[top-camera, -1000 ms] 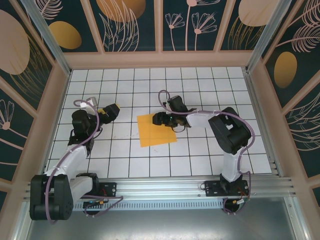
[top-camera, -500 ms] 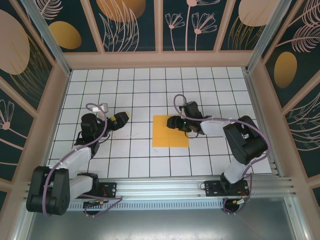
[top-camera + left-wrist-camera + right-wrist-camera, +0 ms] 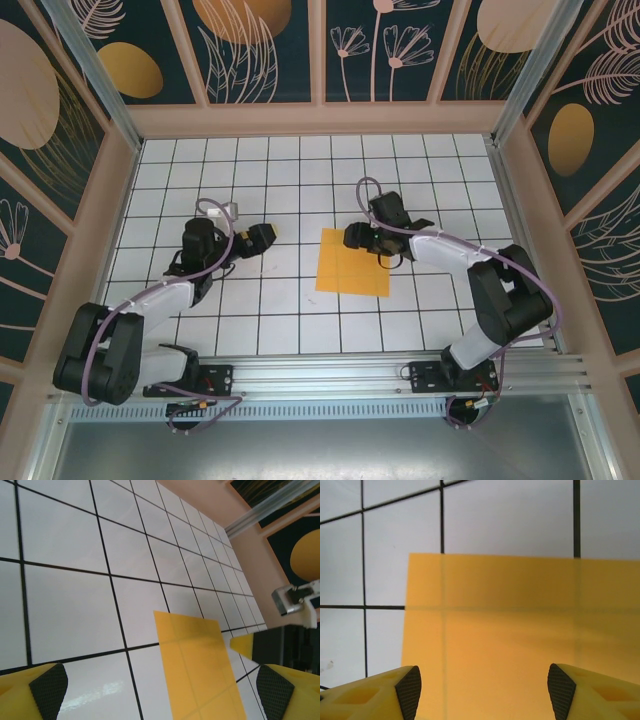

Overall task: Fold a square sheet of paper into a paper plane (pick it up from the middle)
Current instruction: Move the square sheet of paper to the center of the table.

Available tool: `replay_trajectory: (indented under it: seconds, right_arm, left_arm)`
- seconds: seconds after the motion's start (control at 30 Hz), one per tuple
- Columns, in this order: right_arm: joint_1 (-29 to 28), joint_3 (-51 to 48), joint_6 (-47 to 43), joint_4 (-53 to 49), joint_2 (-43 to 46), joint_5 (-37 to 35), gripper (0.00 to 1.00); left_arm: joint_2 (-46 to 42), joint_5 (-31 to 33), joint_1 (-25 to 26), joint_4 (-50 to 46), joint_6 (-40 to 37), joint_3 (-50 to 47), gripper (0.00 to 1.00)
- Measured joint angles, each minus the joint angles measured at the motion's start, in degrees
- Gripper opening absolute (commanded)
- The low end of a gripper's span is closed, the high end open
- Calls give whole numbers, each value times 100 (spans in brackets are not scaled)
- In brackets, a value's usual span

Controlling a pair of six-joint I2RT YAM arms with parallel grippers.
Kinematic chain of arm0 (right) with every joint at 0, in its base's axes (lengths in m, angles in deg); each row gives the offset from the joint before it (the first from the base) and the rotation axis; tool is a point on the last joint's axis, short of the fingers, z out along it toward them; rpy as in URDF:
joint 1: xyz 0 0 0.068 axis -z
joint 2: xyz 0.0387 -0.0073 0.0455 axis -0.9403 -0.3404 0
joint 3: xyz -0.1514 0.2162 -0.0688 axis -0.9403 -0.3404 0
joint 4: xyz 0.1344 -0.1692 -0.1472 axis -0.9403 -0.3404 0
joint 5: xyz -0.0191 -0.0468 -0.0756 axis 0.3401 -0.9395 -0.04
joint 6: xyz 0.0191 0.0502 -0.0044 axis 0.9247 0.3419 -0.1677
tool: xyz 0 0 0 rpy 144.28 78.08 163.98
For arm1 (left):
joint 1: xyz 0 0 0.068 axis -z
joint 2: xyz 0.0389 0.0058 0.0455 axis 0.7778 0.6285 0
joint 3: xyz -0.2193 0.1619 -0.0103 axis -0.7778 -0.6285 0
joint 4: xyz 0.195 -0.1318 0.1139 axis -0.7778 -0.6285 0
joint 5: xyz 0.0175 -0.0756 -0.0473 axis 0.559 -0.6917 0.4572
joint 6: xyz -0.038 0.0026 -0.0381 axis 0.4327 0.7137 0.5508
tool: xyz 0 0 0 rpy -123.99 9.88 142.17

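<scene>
The square sheet of paper is seen lying flat on the white gridded table, a little right of centre, with its edges almost squared to the tile lines. The right pincer is poised over the sheet's far edge. In the right wrist view its 2 yellow fingers are spread apart with orange paper between them, and nothing is clamped. Whether the pads are pressing on the sheet cannot be told. The left pincer is held wide apart and empty, just left of the sheet and aimed at it.

The grid lines can be made out through the paper, so it is judged very thin, light and limp. It is likely to skate on the glossy tiles and to be creased by any careless pinch. No raised edge is offered, so a hold is best taken at the middle, with the pads pressed down and drawn together until a small ridge is lifted.

Compared with 1 second ago, the sheet has been carried rightward and turned from skewed to nearly square. Both arms have been swung right with it, and the left pincer has been kept fully spread.
</scene>
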Motion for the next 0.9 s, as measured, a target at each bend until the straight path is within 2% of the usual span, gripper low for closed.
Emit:
replay_trajectory:
  seconds: [0.13,0.27,0.47,0.9]
  right_arm:
    - [-26,468,-160,-417,-160,-275,75]
    - [-308,942,-291,-966,-612,-715,77]
    - [-608,1174,-221,-1488,-986,-835,79]
    - [-627,1749,-402,-1580,-1853,-817,79]
  left_arm:
    - [304,144,374,15,-2,138,99]
    - [433,258,437,52,2,138,99]
    - [638,275,437,111,2,155,99]
    - [745,205,437,166,-48,280,99]
